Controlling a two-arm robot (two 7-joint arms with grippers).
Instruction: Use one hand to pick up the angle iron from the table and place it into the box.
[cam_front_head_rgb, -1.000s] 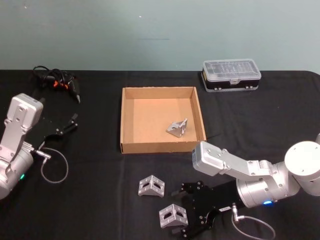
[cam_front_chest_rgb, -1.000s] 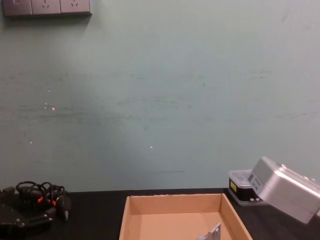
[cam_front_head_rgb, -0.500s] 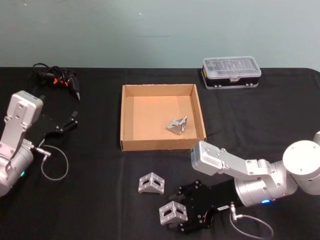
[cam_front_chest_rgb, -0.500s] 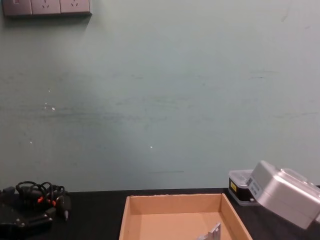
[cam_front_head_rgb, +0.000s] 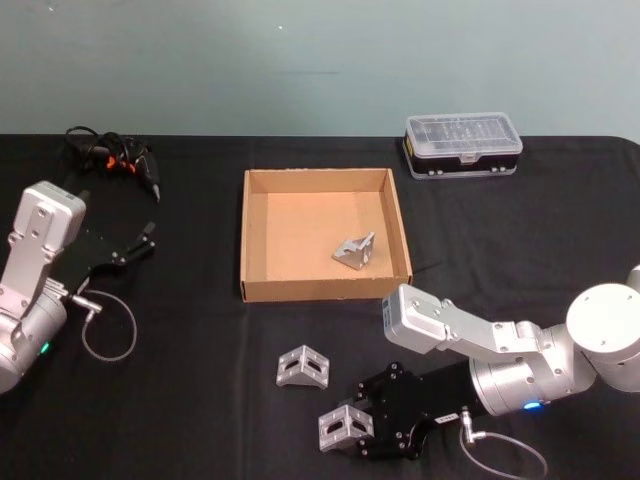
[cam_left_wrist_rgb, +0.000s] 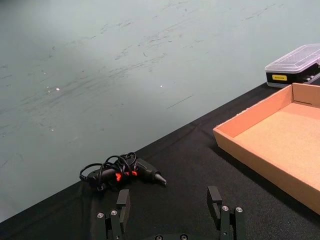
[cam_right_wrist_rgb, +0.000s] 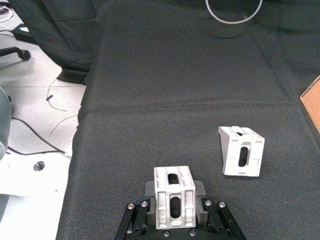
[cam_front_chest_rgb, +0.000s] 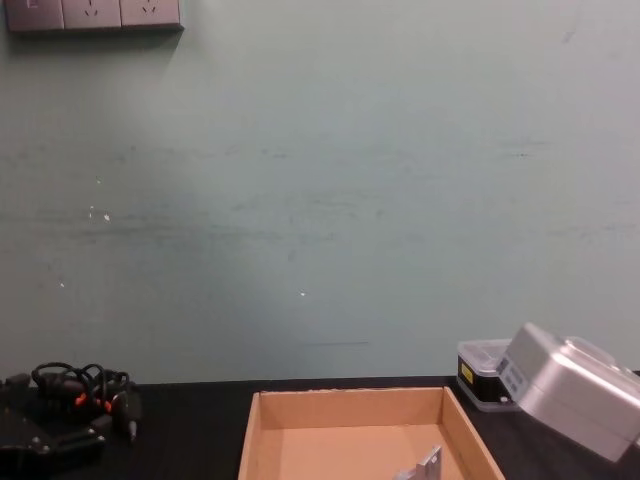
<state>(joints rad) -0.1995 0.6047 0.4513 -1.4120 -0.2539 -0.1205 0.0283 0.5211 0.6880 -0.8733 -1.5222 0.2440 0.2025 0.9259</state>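
1. Fingers (cam_right_wrist_rgb: 136, 214) of the right gripper (cam_front_head_rgb: 352, 430) sit pressed against both sides of the front angle iron (cam_right_wrist_rgb: 174, 202). It looks like a firm pinch, with the bracket square between them.
2. That bracket (cam_front_head_rgb: 340, 427) is low at the near side of the table (cam_front_head_rgb: 190, 420), well apart from the box (cam_front_head_rgb: 243, 240). Whether it has left the tabletop, I cannot tell.
3. Just beyond the gripper, a second angle iron (cam_front_head_rgb: 303, 368) lies loose on the table between the gripper and the box's front wall, with nothing touching it.
4. Inside the box, a third angle iron (cam_front_head_rgb: 353, 252) rests on the cardboard floor, toward the right wall.
5. Over on the left, the left gripper (cam_front_head_rgb: 128, 255) is parked above the table's left side, fingers spread wide and holding nothing.
6. As I judge it, one piece is delivered and the grasp on the front one looks made. The lift, the carry over the front wall and the release inside are yet to come, and the loose bracket waits its turn after that.
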